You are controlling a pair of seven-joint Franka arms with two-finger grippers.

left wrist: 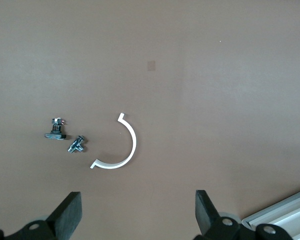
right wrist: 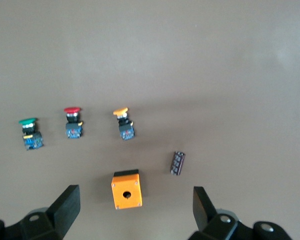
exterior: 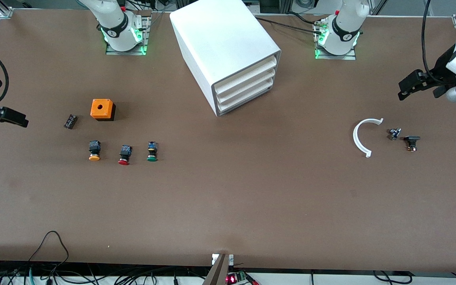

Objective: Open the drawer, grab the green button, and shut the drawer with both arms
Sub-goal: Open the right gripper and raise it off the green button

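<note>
A: Cabinet [exterior: 228,51] as reference. White box, three tray drawers stacked in its face. The drawer [exterior: 246,101], lowest of the three, sits flush, not pulled out.

B: Button [exterior: 152,152]?

A: Green cap, black body, lying on its side on the table [exterior: 228,198], nearer to the front camera than the cabinet and toward the right arm's end. Outside the drawer. It heads a row of three: red-capped button [exterior: 124,155] beside it, orange-capped button [exterior: 94,151] one further out toward the right arm's end.

B: Grippers relative to it?

A: Right gripper [right wrist: 135,210] hangs in the air at the right arm's end of the table, fingers spread wide, grasping nothing. Its wrist view looks down on the three buttons, an orange box [right wrist: 126,189] with a round hole and a small black part [right wrist: 177,163]. Well apart from the green button.

B: Left one?

A: Left gripper [left wrist: 139,212] up over the left arm's end, likewise released and empty. Under it: white half-ring [left wrist: 117,146], small metal fitting [left wrist: 77,145], black-based part [left wrist: 56,129]. The left arm is nearly still, the right one is moving.

B: Surface?

A: Matte brown tabletop. Cables along the edge nearest the front camera; green lights at both arm bases.
</note>
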